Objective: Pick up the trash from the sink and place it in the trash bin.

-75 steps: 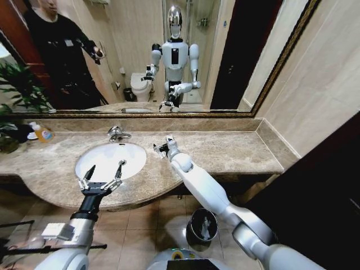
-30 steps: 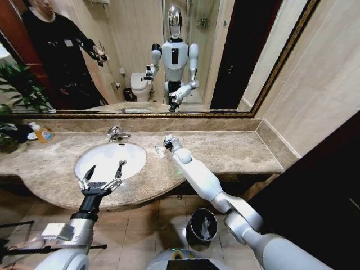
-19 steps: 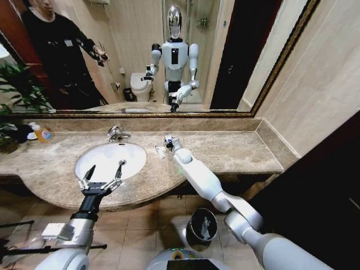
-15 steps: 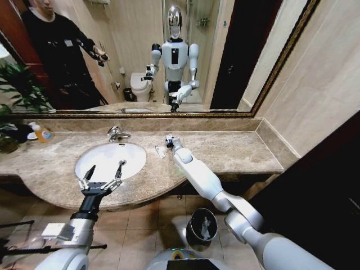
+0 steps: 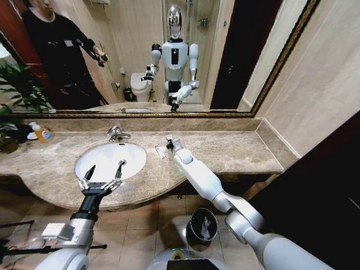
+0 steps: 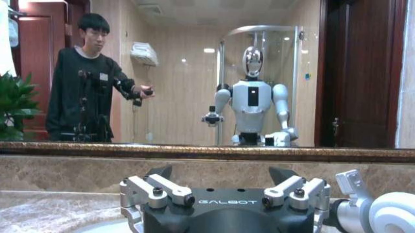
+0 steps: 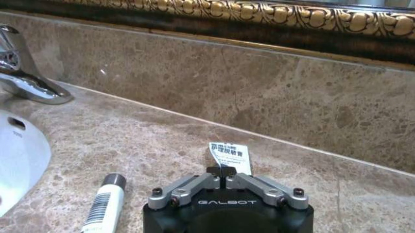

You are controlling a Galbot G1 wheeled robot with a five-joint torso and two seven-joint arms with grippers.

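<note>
Right gripper (image 7: 226, 179), fingers pinched on a sachet (image 7: 229, 155) beside the sink (image 5: 111, 159); thin hold may slip. Left gripper (image 5: 103, 175) spread, empty.

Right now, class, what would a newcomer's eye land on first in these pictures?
Probably the right gripper, shut on a small white sachet above the brown marble counter beside the sink. A little white tube lies on the counter next to it. The left gripper hovers open over the basin's near rim.
</note>
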